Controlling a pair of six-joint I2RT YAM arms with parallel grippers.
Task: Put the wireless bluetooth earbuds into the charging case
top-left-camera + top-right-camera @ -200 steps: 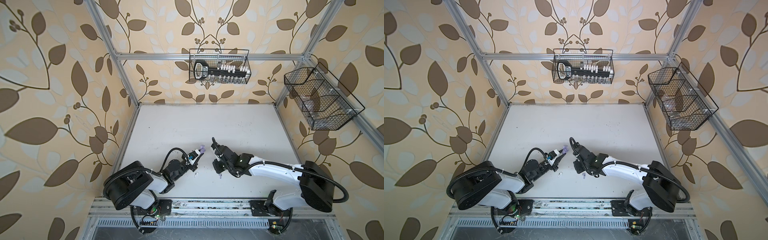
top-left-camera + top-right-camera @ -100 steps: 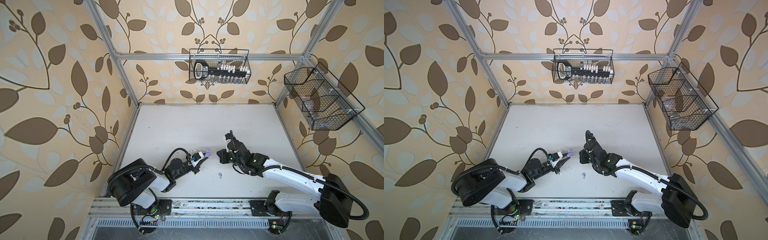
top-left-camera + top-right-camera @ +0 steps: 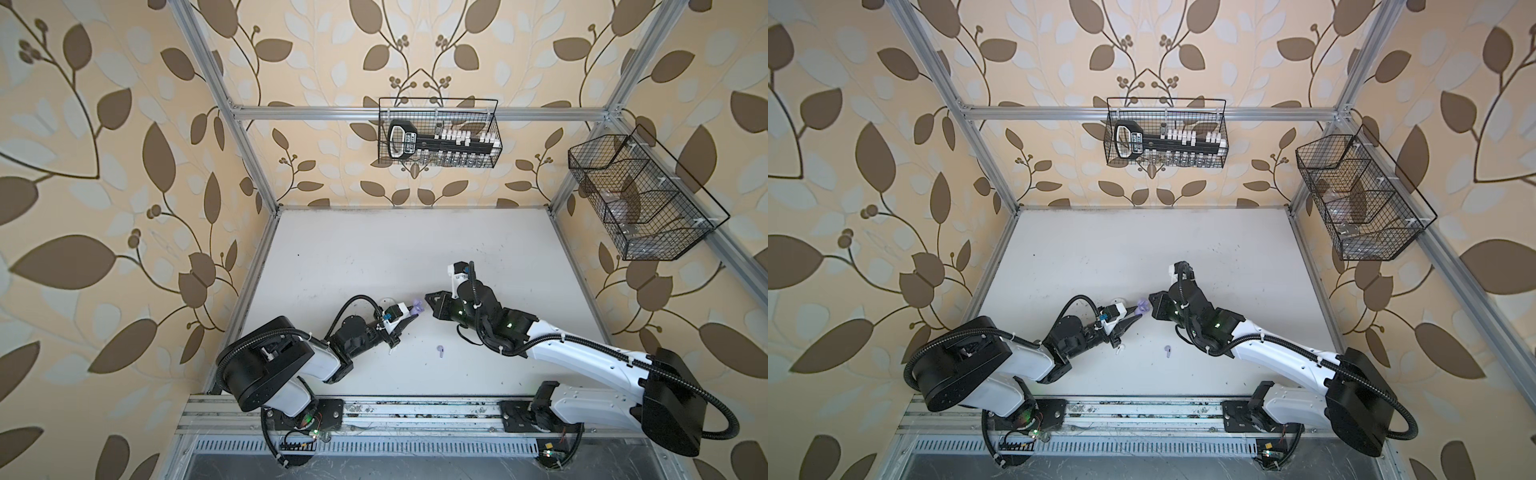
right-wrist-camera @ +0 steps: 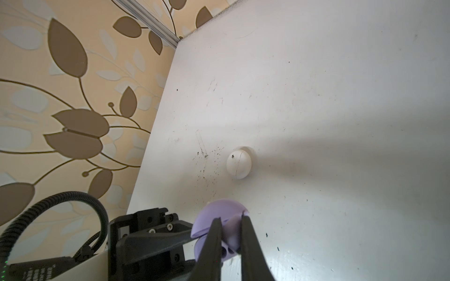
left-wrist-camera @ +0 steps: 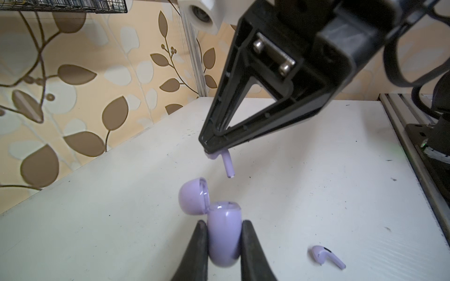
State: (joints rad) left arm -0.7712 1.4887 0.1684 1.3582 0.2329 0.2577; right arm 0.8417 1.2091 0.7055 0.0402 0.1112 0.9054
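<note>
Clamps lavender case in left gripper (lid open). Pinches an earbud in right gripper, stem down, just above case, apparently not touching. Leaves second earbud lying on table nearby.

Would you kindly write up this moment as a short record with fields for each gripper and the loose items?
left gripper: shut on the lavender charging case, lid open
right gripper: shut on the held lavender earbud, stem pointing down above the case opening, not yet inserted
loose lavender earbud: lying on the table, beside the case
white case: closed, resting on the table
</note>
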